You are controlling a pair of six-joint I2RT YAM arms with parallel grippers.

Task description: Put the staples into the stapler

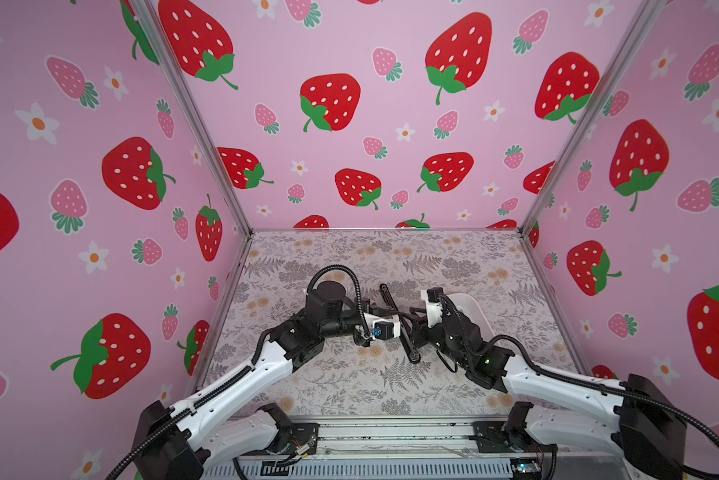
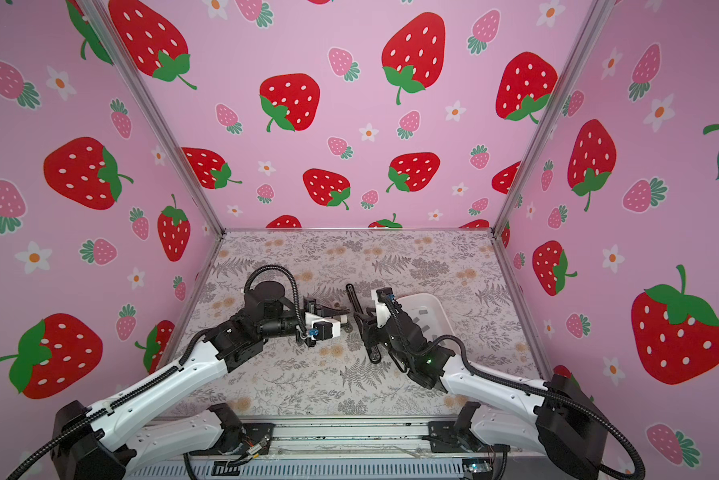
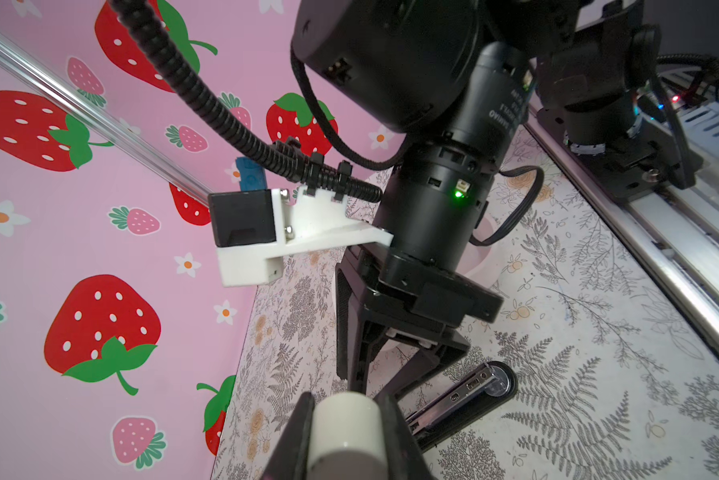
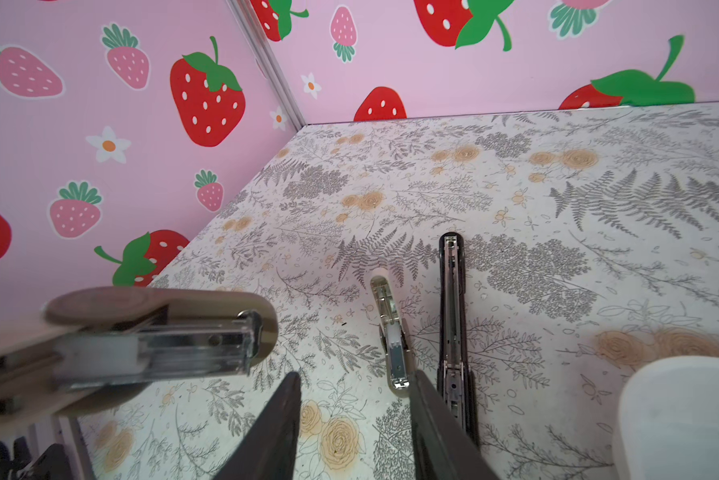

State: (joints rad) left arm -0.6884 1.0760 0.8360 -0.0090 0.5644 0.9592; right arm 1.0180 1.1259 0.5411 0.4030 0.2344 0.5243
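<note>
The staples (image 2: 423, 309), short grey metal strips, lie in the white plastic tray (image 2: 443, 301) just beside the right jaws, which stand apart and empty. The left jaws clamp a small cream stapler (image 4: 162, 303), its metal channel (image 4: 191, 345) bared. A strip fed askew could jam or drop. Whether that channel holds staples is blurred; the right arm (image 2: 495, 386) hides part of the tray.

the open stapler (image 2: 352, 296) lies on the table (image 2: 307, 386) left of the tray (image 2: 438, 318), staples (image 2: 423, 309) in it.
</note>
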